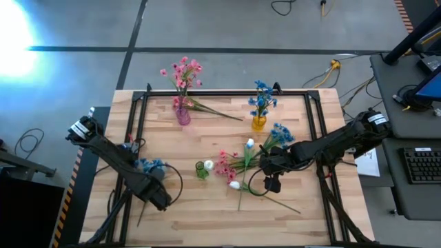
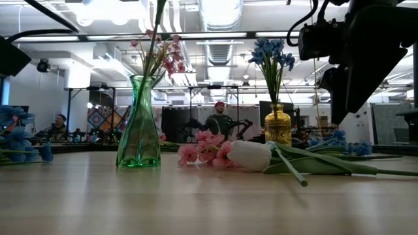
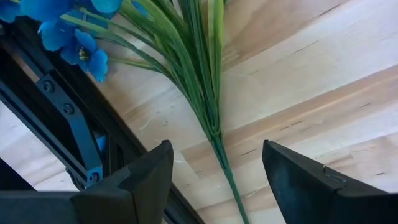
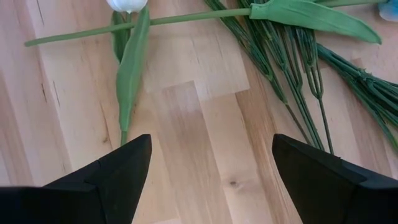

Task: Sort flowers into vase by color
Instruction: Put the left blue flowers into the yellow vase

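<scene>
Nearest us, a blue sprig (image 3: 205, 93) lies on the counter (image 1: 207, 213) between our left jaws (image 3: 214, 186), spread to straddle its stem. Our right jaws (image 4: 211, 180), also spread, hover empty over the unsorted pile (image 1: 244, 162), while pink (image 1: 182, 114) and yellow vases wait behind it and a green one to its left.

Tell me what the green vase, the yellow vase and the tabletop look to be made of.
The tall fluted green vase looks like clear tinted glass: the room shows through it and it glints. The small bulbous yellow vase seems amber glass too, glossy, though less see-through. The pale tabletop appears to be jointed wooden planks with visible grain and seams, matte.
</scene>
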`<state>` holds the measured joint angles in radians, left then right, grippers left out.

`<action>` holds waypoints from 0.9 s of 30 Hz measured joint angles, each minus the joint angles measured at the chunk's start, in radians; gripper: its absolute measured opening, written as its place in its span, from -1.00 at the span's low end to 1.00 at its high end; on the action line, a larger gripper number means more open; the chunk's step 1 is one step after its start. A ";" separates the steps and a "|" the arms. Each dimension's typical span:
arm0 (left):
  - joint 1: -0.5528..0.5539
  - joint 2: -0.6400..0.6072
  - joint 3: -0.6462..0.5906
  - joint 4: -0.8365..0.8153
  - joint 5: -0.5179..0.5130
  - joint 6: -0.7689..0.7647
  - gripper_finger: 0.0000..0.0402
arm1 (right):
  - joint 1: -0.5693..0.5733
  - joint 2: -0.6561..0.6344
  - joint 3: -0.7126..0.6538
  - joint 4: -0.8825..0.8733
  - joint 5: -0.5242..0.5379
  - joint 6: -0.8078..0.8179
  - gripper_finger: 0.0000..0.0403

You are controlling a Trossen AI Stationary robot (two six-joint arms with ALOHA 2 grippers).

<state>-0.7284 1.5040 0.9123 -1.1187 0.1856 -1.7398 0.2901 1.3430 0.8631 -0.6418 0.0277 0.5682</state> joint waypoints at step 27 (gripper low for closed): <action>-0.071 -0.003 -0.201 0.265 -0.064 -0.196 -0.35 | 0.000 0.000 0.000 0.013 0.000 0.010 0.61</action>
<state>-0.7998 1.5009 0.7116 -0.8534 0.1221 -1.9358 0.2901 1.3426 0.8631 -0.6292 0.0277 0.5785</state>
